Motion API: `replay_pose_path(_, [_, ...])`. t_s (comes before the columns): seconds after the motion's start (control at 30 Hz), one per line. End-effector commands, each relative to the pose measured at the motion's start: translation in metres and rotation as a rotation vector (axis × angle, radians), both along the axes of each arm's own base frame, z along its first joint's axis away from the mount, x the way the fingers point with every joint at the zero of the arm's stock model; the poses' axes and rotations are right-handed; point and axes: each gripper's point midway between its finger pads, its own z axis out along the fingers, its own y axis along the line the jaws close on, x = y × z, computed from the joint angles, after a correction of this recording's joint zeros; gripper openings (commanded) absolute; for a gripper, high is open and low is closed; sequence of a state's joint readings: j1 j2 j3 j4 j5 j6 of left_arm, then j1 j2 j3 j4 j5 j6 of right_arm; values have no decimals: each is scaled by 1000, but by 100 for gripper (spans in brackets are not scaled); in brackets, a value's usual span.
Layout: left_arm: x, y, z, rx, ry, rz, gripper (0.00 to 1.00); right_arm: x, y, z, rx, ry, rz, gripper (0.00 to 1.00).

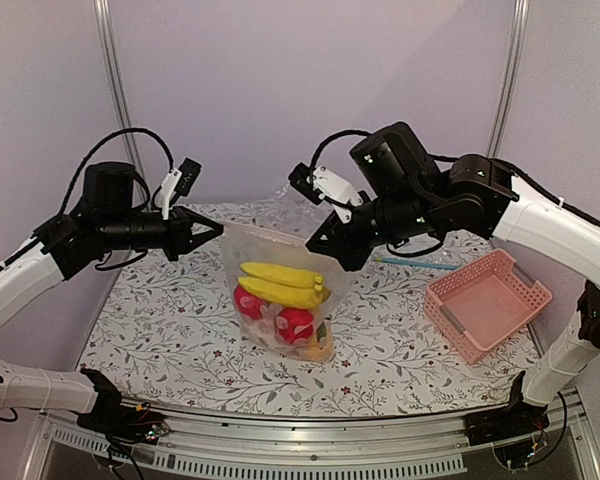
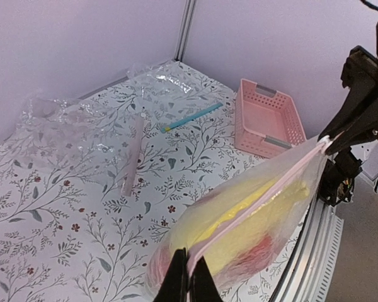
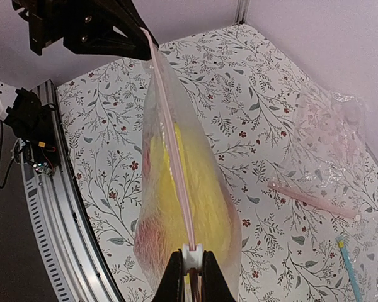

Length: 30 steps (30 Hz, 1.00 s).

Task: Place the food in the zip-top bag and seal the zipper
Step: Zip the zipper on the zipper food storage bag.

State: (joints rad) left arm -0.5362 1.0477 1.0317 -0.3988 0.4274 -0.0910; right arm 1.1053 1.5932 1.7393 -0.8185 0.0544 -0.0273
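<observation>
The transparent zip-top bag point(image 1: 280, 262) hangs stretched between both grippers over the table's middle. Inside it I see yellow bananas point(image 1: 282, 283), red fruits point(image 1: 297, 323) and an orange piece at the bottom. My left gripper point(image 1: 218, 228) is shut on the bag's left top corner point(image 2: 190, 264). My right gripper point(image 1: 322, 240) is shut on a white slider point(image 3: 192, 255) short of the right end of the zipper point(image 3: 170, 126). The zipper is a pale pink strip and looks pressed together only from the left corner to the slider. The bag's fill shows yellow and red in the left wrist view point(image 2: 252, 220).
A pink basket point(image 1: 488, 302) stands at the right; it also shows in the left wrist view point(image 2: 268, 119). Other crinkly clear bags point(image 2: 57, 126) lie at the back. One has a teal strip point(image 1: 415, 263), another a pink strip point(image 3: 315, 201). The metal rail point(image 1: 310, 440) runs along the front edge.
</observation>
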Motion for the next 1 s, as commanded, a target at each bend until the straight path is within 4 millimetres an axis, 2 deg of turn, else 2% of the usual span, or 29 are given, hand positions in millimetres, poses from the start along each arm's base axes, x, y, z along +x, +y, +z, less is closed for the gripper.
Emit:
replay_pose_path(0.0, [35, 39, 1, 34, -22, 228, 0, -3, -52, -19, -149, 40, -89, 0])
replay_pose_path(0.47, [43, 51, 1, 26, -18, 286, 0, -6, -72, -20, -169, 51, -141, 0])
replay_pose_path(0.97, [46, 57, 4, 18, -22, 307, 0, -8, -82, -17, -175, 49, -165, 0])
